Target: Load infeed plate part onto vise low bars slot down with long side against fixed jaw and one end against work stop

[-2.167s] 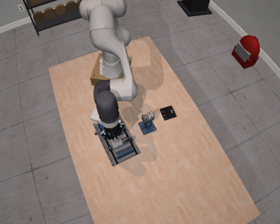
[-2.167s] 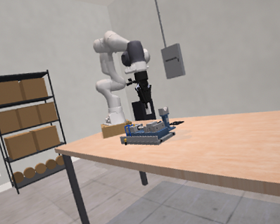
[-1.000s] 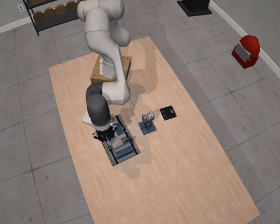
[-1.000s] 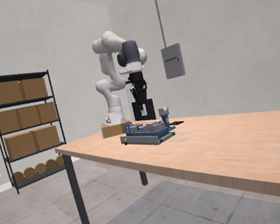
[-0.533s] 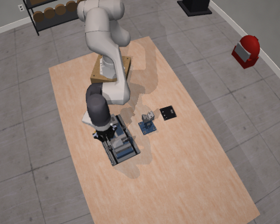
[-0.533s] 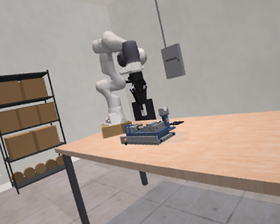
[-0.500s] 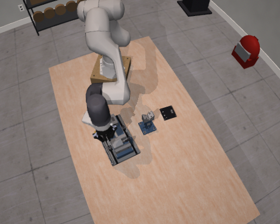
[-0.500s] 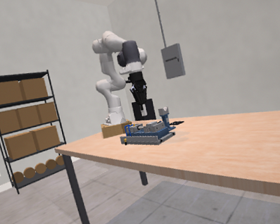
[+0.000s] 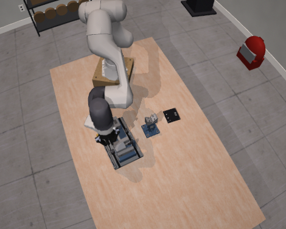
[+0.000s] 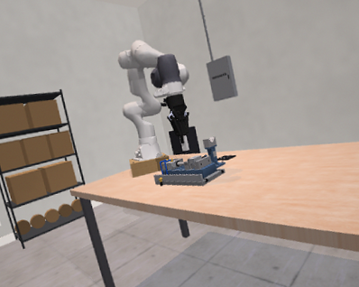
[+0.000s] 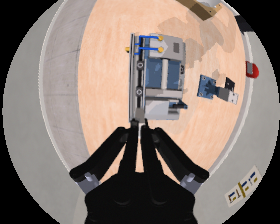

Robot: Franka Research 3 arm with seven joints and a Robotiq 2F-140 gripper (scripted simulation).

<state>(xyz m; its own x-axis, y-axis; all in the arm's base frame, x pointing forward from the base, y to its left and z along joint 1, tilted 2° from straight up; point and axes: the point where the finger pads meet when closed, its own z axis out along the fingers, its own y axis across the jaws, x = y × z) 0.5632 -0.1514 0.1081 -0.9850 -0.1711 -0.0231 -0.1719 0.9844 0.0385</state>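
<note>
pincer pressed together, empty, raised above near end of vise. part right of vise, resting in v-block. black infeed plate further right on table.

A black shelf rack with cardboard boxes stands at nine o'clock. A grey wall box hangs at one o'clock. A red machine sits on the floor at two o'clock.
</note>
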